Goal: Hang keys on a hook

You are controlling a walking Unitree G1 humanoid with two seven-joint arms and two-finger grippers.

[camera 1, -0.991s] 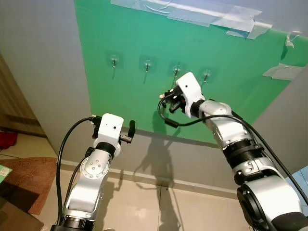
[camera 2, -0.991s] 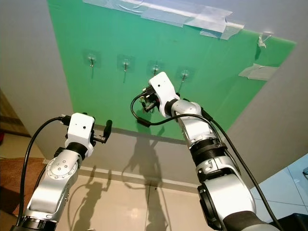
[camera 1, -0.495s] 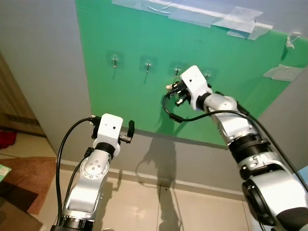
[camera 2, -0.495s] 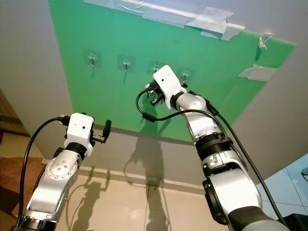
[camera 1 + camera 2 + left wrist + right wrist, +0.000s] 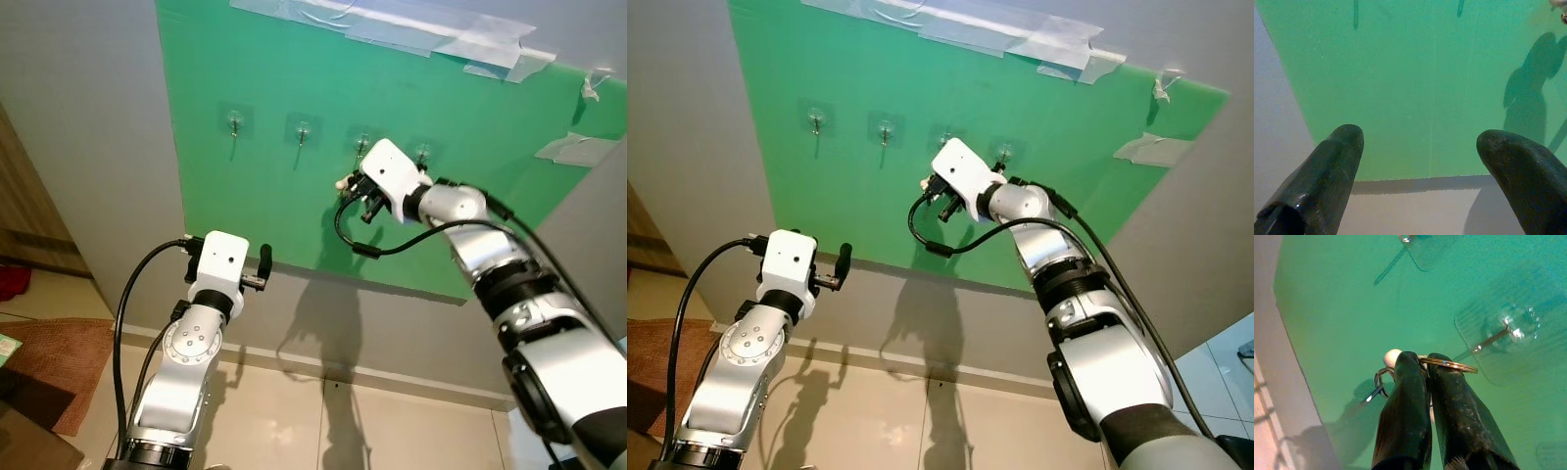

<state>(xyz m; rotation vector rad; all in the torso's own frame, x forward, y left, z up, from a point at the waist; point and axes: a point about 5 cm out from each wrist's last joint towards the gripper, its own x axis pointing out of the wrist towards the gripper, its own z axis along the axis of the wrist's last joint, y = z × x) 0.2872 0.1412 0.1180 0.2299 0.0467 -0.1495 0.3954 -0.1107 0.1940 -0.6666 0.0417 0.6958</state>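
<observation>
The right claw (image 5: 1422, 363) was raised up against the green board (image 5: 265, 117), fingers pinched together on the keys (image 5: 1400, 363). In the right wrist view you could make out a gold key ring (image 5: 1449, 364) sticking out sideways between the fingertips, plus a small pale round bit and a darker loop with a key dangling on the other side. Most of the bunch was hidden behind the fingers, so I couldn't tell how many keys there were.

The ring sat near a clear stick-on hook (image 5: 1498, 333) but not on it; its metal prong pointed toward the ring with green still showing between them. From the head camera the keys were mostly blocked by the white wrist housing, just below the third hook (image 5: 361, 145) in a row of four. The other hooks (image 5: 233, 121) were small and glassy, so detail was hard to read.

The left claw (image 5: 1420, 147) hung lower, well away from the hooks, fingers spread wide with nothing between them, pointed at the bottom edge of the board and the grey wall (image 5: 78, 127).

Clear tape (image 5: 441, 29) ran along the board's top edge. No writing or labels I could read anywhere.
</observation>
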